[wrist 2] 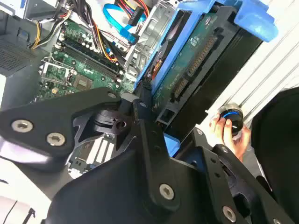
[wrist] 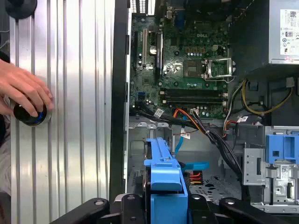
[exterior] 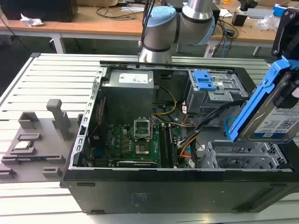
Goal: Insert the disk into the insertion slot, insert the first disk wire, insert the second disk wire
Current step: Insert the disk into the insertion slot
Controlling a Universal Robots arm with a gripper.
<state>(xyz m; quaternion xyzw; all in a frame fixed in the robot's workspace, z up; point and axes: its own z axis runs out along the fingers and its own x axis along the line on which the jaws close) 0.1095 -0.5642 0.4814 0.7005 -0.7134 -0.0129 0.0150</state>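
We judged the disk [exterior: 273, 119] to be a stiff, dense thing, heavy for its size, with a smooth metal shell that would slip under a light pinch. Its blue frame [exterior: 254, 105] was plastic and likely to give a little. That made it the kinder place to hold: the two long side rails, squeezed across the width. The bare green circuit board [wrist 2: 184, 60] on the underside, seen in the second wrist view, looked like the part to keep off. A knock there could do harm, and so could a drop.

The gripper [wrist: 164, 205] was clenched on the disk across its thickness instead. In the first wrist view its black arms sat on either side of the blue frame, closed down to the disk's thickness rather than fully together. In the second wrist view one of the fingers [wrist 2: 144, 122] pressed against the frame's edge.

In the exterior view the disk hung in the air, tilted, just over the silver cage [exterior: 243, 156]. The cage sat in the corner of the open computer case [exterior: 140, 191] on the exterior view's right. The disk was not yet in any bay, and we could not tell whether its lower edge touched the cage top. Loose cables [exterior: 189, 140] lay between the cage and the motherboard [exterior: 135, 140]. Beside the case, a person's hand [wrist: 23, 88] rested on a black knob [wrist: 30, 115] on the ribbed table [wrist: 79, 140].
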